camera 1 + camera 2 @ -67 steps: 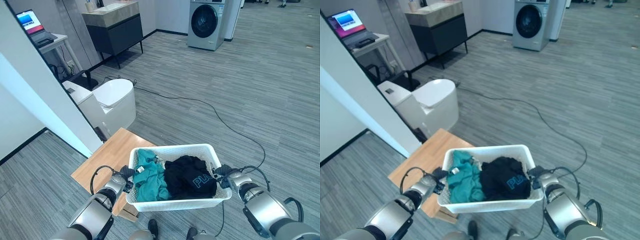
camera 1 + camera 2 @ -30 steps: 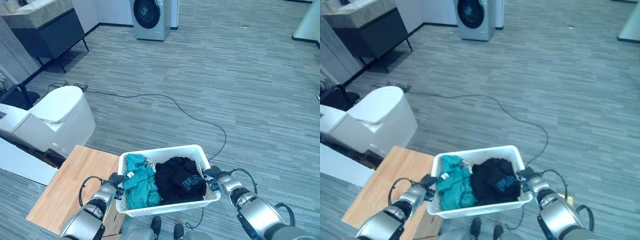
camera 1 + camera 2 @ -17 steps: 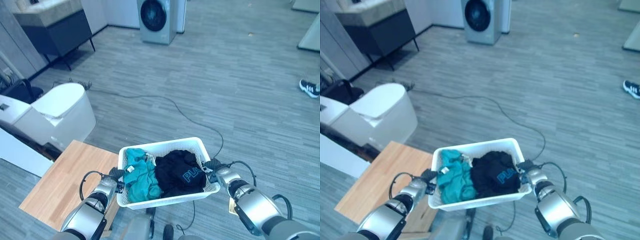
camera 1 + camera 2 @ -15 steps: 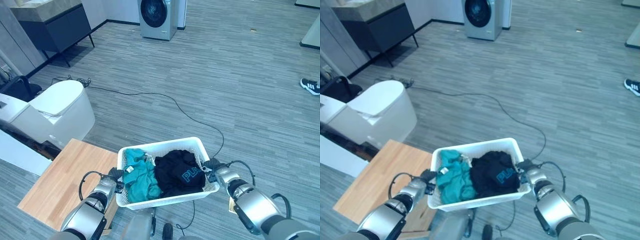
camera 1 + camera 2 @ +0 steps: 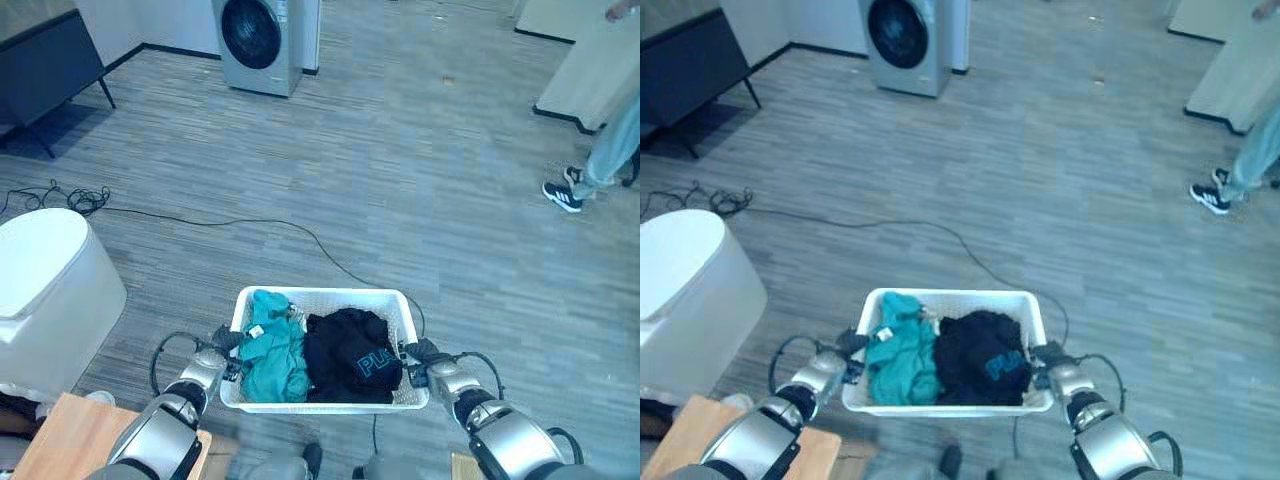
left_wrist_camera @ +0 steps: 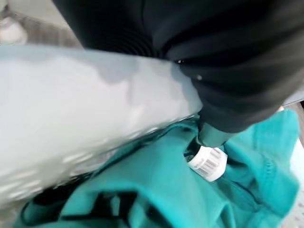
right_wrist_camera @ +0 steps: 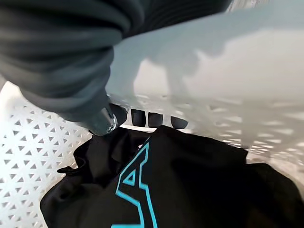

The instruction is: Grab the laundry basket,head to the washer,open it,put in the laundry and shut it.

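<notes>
While the washer (image 5: 258, 42) waits across the floor, the left hand (image 5: 209, 362) and right hand (image 5: 432, 366) curl their fingers (image 7: 153, 118) over opposite ends of the basket (image 5: 325, 403), holding it level so the laundry (image 5: 350, 355) stays inside.

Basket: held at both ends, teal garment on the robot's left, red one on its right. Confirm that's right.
One detail is wrong: the garment on the right is black, not red, as the left eye view shows. The basket is held at both ends by the left hand and right hand, teal garment on the left.
</notes>
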### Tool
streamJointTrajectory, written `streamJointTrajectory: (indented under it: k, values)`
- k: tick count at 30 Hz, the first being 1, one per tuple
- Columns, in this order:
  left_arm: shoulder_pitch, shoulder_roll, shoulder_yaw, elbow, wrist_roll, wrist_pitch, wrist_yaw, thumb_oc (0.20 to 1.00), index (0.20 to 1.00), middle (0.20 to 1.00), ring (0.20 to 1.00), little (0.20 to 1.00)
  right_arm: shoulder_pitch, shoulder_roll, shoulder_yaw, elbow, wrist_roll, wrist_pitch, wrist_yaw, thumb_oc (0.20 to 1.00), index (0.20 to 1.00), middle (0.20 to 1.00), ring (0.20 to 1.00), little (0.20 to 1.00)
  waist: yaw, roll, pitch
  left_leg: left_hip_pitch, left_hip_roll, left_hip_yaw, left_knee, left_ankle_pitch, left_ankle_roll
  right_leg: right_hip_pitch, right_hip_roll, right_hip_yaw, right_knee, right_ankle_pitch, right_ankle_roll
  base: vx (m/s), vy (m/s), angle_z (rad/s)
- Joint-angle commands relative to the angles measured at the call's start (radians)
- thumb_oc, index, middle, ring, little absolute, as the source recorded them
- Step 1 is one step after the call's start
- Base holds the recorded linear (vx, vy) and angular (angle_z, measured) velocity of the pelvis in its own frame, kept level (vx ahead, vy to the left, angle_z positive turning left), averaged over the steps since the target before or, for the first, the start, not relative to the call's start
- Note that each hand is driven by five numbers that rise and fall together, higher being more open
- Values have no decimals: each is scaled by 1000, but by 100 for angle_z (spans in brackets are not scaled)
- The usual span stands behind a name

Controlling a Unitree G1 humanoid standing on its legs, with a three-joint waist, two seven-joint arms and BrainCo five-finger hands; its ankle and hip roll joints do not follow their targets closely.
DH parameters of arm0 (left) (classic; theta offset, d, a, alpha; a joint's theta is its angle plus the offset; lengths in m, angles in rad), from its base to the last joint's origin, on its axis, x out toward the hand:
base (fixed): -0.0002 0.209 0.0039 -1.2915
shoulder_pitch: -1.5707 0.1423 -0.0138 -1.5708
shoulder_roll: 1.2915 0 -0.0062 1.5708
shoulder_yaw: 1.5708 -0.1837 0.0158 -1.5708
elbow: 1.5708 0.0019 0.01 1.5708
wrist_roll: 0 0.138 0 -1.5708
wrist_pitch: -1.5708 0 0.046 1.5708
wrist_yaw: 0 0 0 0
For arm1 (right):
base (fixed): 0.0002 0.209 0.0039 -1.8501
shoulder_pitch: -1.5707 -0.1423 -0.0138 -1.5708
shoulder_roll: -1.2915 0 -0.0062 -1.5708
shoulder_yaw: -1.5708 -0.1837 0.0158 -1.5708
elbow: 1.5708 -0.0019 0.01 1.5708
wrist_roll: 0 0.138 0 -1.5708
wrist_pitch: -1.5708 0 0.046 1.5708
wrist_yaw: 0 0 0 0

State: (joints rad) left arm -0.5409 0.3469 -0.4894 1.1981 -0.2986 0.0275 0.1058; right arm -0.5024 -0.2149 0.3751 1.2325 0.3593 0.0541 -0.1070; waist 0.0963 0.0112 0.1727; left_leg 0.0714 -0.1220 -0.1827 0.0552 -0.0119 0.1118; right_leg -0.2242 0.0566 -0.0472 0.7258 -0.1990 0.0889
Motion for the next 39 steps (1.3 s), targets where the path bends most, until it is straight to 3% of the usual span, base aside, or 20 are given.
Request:
streamJointTrajectory:
  k: [1, 3, 5, 9, 11, 12, 13, 14, 15, 18, 20, 21, 24, 28, 30, 32, 34, 35, 37, 39]
  values:
    - [-34, 26, 37, -18, -13, -48, -27, 200, 200, 200, 200, 200, -78, 18, -66, -39, 117, -92, 57, 200, 200, 200, 200, 200, -35, -33, -22, -14, -15, -13, 18, -53, -46, 29, -47, 7, -529, 206, 49, 620, 91, 48]
    - [-33, 23, 43, -13, -2, -54, -29, 200, 200, 200, 200, 200, -64, 11, -66, -63, 117, -92, 52, 200, 200, 200, 200, 200, -68, -45, -14, 41, -14, -37, 2, -89, -62, -31, -68, 21, -709, 269, 72, 506, 50, 41]
    - [-22, 22, 50, -13, 35, -55, -27, 200, 200, 200, 200, 200, -48, 7, -67, -91, 106, -90, 50, 200, 200, 200, 200, 200, -90, -47, -11, 93, 6, -49, 14, -130, -76, -46, -81, -19, -760, 310, 91, 507, 23, 44]
    - [12, -6, 72, 25, 42, -49, -37, 200, 200, 200, 200, 200, 15, -33, -72, -120, 89, -90, 63, 200, 200, 200, 200, 200, -142, -60, -66, 177, 38, -116, 107, -139, -95, -2, -37, 78, -713, 355, 49, 596, -33, 38]
    - [27, -29, 78, 42, 44, -44, -43, 200, 200, 200, 200, 200, 36, -45, -68, -127, 85, -89, 70, 200, 200, 200, 200, 200, -160, -36, -90, 155, 69, -111, 251, -40, -157, 49, -11, 64, -700, 333, 20, 558, -23, 84]
    - [24, -40, 74, 51, 45, -39, -43, 200, 200, 200, 200, 200, 34, -47, -63, -128, 89, -90, 69, 200, 200, 200, 200, 200, -168, -35, -93, 103, 76, -97, 369, 54, -205, 77, -12, 50, -702, 323, 8, 419, -34, 81]
    - [14, -46, 69, 52, 45, -37, -44, 200, 200, 200, 200, 200, 29, -47, -58, -130, 99, -90, 66, 200, 200, 200, 200, 200, -163, -48, -84, 31, 76, -74, 490, 98, -225, 103, -21, 55, -704, 312, -2, 430, -113, 67]
    - [-5, -43, 73, 51, 30, -37, -41, 200, 200, 200, 200, 200, 9, -43, -33, -131, 106, -92, 65, 200, 200, 200, 200, 200, -137, -69, -59, -63, 63, -3, 661, 78, -179, 154, -18, 70, -700, 282, -29, 394, -149, 54]
    - [-10, -42, 75, 53, 18, -37, -40, 200, 200, 200, 200, 200, -1, -40, -28, -132, 108, -91, 59, 200, 200, 200, 200, 200, -127, -80, -55, -112, 64, 32, 675, 72, -165, 175, -26, 67, -704, 267, -35, 398, -136, 10]
    - [-21, -46, 69, 57, 5, -38, -38, 200, 200, 200, 200, 200, -20, -33, -19, -123, 108, -95, 53, 200, 200, 200, 200, 200, -80, -78, -43, -260, 29, 107, 550, -18, -120, 244, -15, 89, -723, 230, -34, 362, 18, -39]
    - [-21, -45, 66, 55, 6, -38, -40, 200, 200, 200, 200, 200, -18, -32, -19, -125, 108, -95, 53, 200, 200, 200, 200, 200, -72, -82, -44, -280, 27, 130, 468, -29, -111, 261, -19, 91, -731, 221, -29, 315, 92, -12]
    - [-15, -38, 62, 54, 7, -43, -40, 200, 200, 200, 200, 200, -17, -23, -9, -122, 99, -102, 52, 200, 200, 200, 200, 200, -42, -66, -44, -303, 20, 125, 229, 10, -108, 299, 2, 111, -749, 198, -25, 413, 156, -41]
    - [8, -32, 66, 57, -5, -51, -45, 200, 200, 200, 200, 200, -17, -16, -2, -95, 83, -108, 60, 200, 200, 200, 200, 200, 15, -40, -50, -345, 35, -9, -56, 109, -135, 392, 27, 174, -765, 141, -27, 515, 225, -41]
    - [10, -24, 57, 78, 4, -43, -56, 200, 200, 200, 200, 200, -30, -3, -7, -67, 81, -99, 73, 200, 200, 200, 200, 200, 32, -29, -65, -343, 85, 80, -55, 149, -137, 457, -2, 202, -749, 83, -23, 324, 237, -87]
    - [15, -18, 46, 71, 18, -47, -62, 200, 200, 200, 200, 200, -21, 10, -12, -63, 47, -99, 68, 200, 200, 200, 200, 200, 37, -41, -86, -345, 59, 74, 13, 165, -119, 449, -39, 203, -666, 49, 3, 506, 441, -73]
    - [16, -10, 38, 60, 30, -51, -57, 200, 200, 200, 200, 200, -8, 18, -29, -67, 38, -99, 69, 200, 200, 200, 200, 200, 38, -49, -92, -332, 32, 89, 82, 102, -97, 413, -76, 202, -516, 79, 33, 397, 330, -44]
    - [15, -9, 34, 54, 30, -46, -56, 200, 200, 200, 200, 200, 1, 27, -38, -63, 35, -94, 74, 200, 200, 200, 200, 200, 31, -41, -86, -293, 20, 84, 114, 58, -79, 324, -88, 188, -295, 219, 59, 300, 257, -44]
    - [15, -9, 34, 54, 30, -46, -56, 200, 200, 200, 200, 200, 1, 26, -38, -63, 35, -94, 74, 200, 200, 200, 200, 200, 32, -38, -88, -295, 23, 84, 112, 60, -79, 321, -85, 189, -297, 222, 59, 240, 236, -52]
    - [14, -16, 24, 42, 26, -41, -60, 200, 200, 200, 200, 200, 10, 39, -41, -59, 27, -87, 81, 200, 200, 200, 200, 200, 4, 5, -57, -184, 35, 63, 92, 20, -51, 198, -73, 97, -55, 325, 64, 376, 450, 7]
    - [9, -23, 25, 45, 40, -36, -61, 200, 200, 200, 200, 200, 18, 40, -41, -62, 23, -86, 86, 200, 200, 200, 200, 200, -20, 23, -48, -131, 35, 29, 81, 0, -43, 118, -23, 63, -4, 272, 61, 407, 356, 49]
